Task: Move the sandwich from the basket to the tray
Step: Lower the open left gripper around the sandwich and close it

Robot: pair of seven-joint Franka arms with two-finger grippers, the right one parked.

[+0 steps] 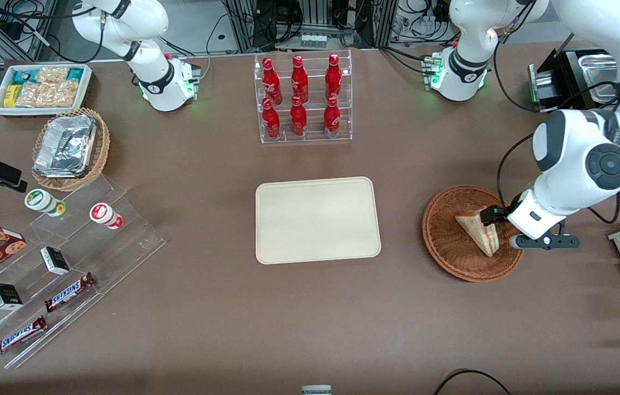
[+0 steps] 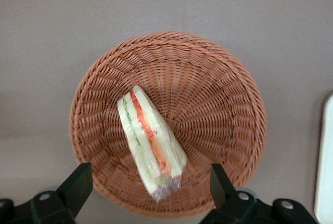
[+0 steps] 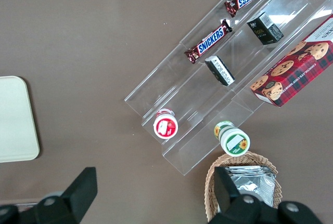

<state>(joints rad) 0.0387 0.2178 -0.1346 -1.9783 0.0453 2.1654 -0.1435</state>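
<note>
A: What does the sandwich [image 2: 151,143] look like?

B: It is a narrow triangular wedge of pale bread in clear wrap. Along its cut edge run layers of red, yellow-orange and green filling. At one end the wrap bunches into a crinkled tail.

A: Where does it lie?

B: In the basket [image 2: 218,83], a round, shallow, reddish-brown wicker one. The wedge rests on the woven floor and reaches up the sloping inner wall near the rim, on the side toward the working arm's end of the surface [image 1: 310,318].

A: And the gripper [image 2: 148,190]?

B: It hangs above the basket, over the sandwich. In the left wrist view its two black fingers [image 2: 78,185] are spread wide, one on each side of the wedge's wrapped tail, and neither touches it. In the front view the gripper [image 1: 493,216] sits over the basket's edge nearest the arm, right by the bread.

A: The tray [image 1: 318,219]?

B: It is flat, beige and rectangular with rounded corners and a low rim, and it lies bare at the middle of the surface. It sits beside the basket, toward the parked arm's end, with a strip of brown surface between them. A rack of red bottles [image 1: 301,96] stands farther from the front camera than the tray.
</note>
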